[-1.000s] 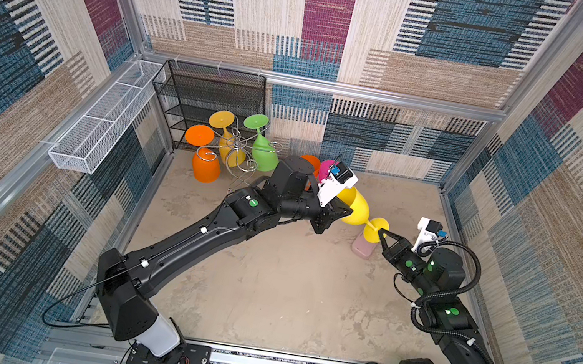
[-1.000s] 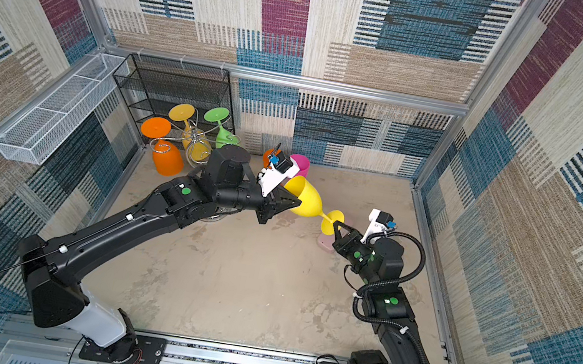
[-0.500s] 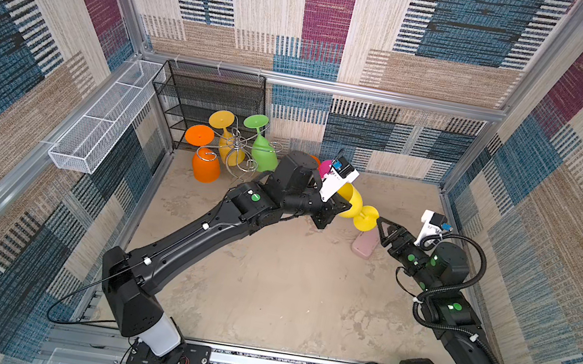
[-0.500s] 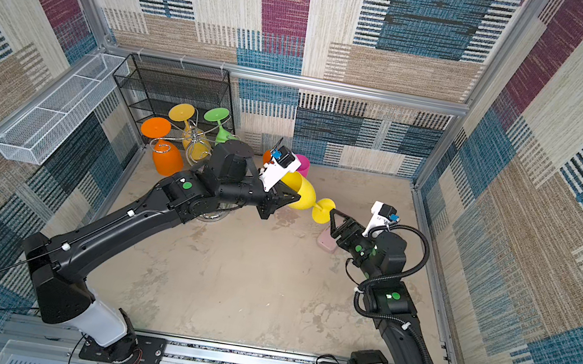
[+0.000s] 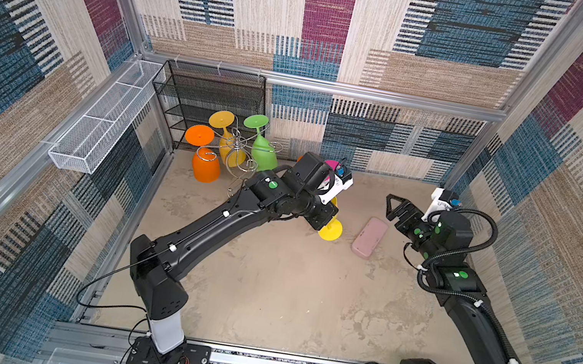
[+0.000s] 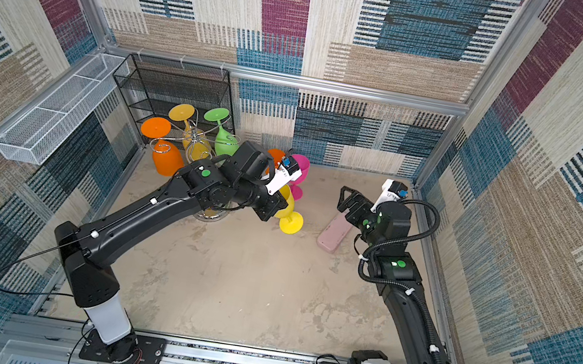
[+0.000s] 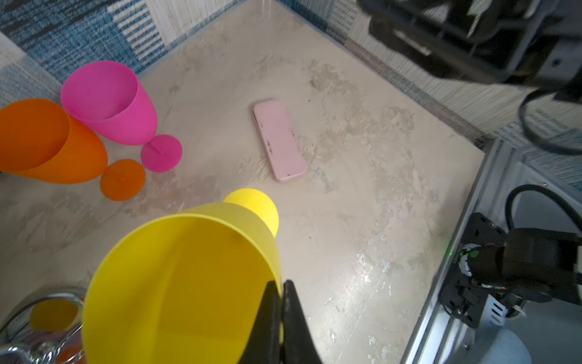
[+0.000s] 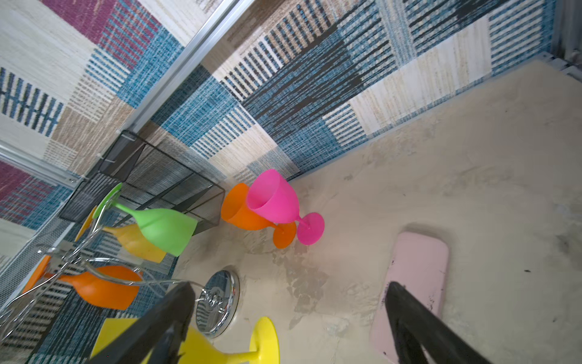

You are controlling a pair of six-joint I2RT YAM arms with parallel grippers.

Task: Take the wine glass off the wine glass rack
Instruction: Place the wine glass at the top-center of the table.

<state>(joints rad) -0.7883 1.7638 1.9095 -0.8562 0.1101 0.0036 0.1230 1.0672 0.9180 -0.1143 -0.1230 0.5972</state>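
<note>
"Out in front of the wine glass rack (image 5: 242, 147), what have you got?"

"My left pincer (image 7: 282, 310) is clamped on the rim of the yellow wine glass (image 7: 189, 283): one finger inside the bowl, one outside, pinched hard on the wall. The glass is off the rack and tipped at a slant, its foot aimed toward the pink case (image 7: 280, 141) that lies flat on the floor. Foot down, or just above the floor? I can't tell from here."

"And the right?"

"My right pincer (image 5: 396, 211) has its jaws spread wide, nothing between them. It hangs near the far end of the pink case, by the right wall, apart from the glass."

"The rack itself?"

"Back left corner, just in front of the black mesh shelf unit (image 5: 212, 96), with its round mirrored base (image 8: 217, 302) on the floor. Three glasses hang bowl-down from its curled arms: the green glass (image 5: 264, 154), the amber glass (image 5: 232, 152) and the hanging orange glass (image 5: 205, 170)."

"Anything else down there?"

"The pink glass (image 7: 110, 101) and the standing orange glass (image 7: 41, 138), both upright, close together by the back wall. And the white mesh basket (image 5: 101, 125) is up on the left wall."
</note>
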